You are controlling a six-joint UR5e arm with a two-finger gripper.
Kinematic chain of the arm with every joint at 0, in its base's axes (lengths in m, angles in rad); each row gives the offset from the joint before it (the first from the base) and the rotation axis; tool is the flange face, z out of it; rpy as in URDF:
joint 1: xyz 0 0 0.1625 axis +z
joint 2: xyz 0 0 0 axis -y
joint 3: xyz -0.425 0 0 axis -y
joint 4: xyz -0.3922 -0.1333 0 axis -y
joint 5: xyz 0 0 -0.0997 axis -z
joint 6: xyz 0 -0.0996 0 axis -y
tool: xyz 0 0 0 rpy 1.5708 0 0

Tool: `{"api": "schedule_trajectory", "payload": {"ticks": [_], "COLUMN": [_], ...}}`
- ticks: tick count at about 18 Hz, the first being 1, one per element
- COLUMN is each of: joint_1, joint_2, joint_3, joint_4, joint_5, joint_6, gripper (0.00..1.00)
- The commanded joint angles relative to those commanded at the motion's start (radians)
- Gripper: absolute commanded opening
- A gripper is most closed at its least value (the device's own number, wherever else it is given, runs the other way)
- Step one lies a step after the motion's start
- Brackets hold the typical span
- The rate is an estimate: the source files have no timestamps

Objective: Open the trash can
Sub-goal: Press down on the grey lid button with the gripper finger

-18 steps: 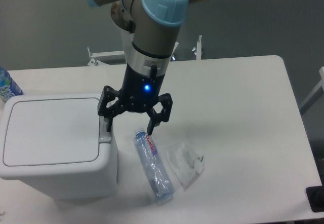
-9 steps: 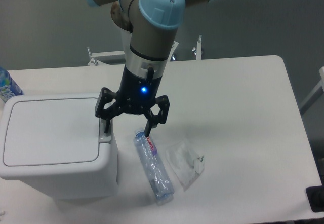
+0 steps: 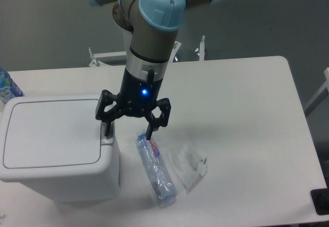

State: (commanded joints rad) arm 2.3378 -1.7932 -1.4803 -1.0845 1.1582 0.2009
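Note:
The trash can (image 3: 56, 150) is a white boxy bin at the table's left front, and its flat lid lies shut. My gripper (image 3: 128, 130) hangs open over the bin's right rim. Its left finger (image 3: 106, 128) points down onto the small button area at that rim, touching or nearly touching it. Its right finger (image 3: 150, 129) hangs high above the top end of a lying plastic bottle, with nothing held between the fingers.
An empty clear plastic bottle (image 3: 154, 168) lies on the table right of the bin. A crumpled clear wrapper (image 3: 188, 165) lies beside it. A blue-labelled bottle (image 3: 7, 87) stands at the far left edge. A dark object (image 3: 321, 201) sits at the front right corner.
The gripper has shifted slightly left and down, bringing its left finger closer onto the bin's right rim. The lid stays shut.

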Motion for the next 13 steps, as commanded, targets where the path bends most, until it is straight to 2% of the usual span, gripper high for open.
{"api": "schedule_trajectory", "payload": {"ticks": [13], "joint_1": [0.002], "joint_2": [0.002], "joint_3": [0.006], "joint_4": [0.003], "joint_5": [0.005], "joint_6": [0.009], "gripper": [1.0]}}
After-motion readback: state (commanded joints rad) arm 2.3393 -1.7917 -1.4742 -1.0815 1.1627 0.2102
